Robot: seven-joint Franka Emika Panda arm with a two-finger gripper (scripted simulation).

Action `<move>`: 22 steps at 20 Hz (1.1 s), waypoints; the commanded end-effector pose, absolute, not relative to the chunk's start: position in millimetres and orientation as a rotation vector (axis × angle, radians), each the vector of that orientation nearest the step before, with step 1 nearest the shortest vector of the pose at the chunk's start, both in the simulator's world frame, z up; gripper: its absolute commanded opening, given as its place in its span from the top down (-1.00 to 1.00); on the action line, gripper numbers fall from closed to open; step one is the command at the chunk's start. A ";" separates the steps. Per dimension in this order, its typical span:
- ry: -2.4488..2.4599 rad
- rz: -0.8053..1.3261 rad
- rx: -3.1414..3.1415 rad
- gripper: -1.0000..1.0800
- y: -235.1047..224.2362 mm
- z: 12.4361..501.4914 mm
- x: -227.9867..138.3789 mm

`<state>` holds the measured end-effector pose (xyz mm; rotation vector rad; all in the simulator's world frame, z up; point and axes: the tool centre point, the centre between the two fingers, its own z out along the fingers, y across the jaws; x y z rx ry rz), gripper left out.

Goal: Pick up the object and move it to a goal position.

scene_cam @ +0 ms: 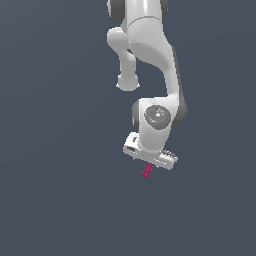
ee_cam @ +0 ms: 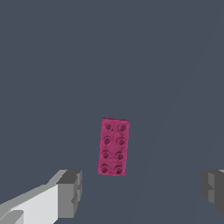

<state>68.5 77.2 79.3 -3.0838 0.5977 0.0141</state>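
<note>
Wrist view: from left to right sit a grey finger pad [ee_cam: 70, 193], the small magenta-pink rectangular studded brick [ee_cam: 113, 147] lying flat on the dark grey surface [ee_cam: 109, 57], and the other pad — the white gripper [ee_cam: 142, 192] stands wide apart, holding nothing. The brick looks light, rigid and smooth-sided, so I judge its long sides the best hold — squarely, lest it twist. In the exterior view it peeks out just below the gripper.

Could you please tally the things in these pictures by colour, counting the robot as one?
Magenta-pink: 1, the studded brick
White: 1, the Panda arm with its open hand
Total: 2
</note>
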 end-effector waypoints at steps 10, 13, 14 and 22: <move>0.742 0.000 -3.053 -0.92 92.2 62.3 80.4; 0.736 0.001 -3.054 -0.92 92.1 62.1 79.8; 0.736 0.001 -3.054 -0.92 92.1 60.9 79.8; 0.742 0.000 -3.053 -0.92 91.9 26.3 79.1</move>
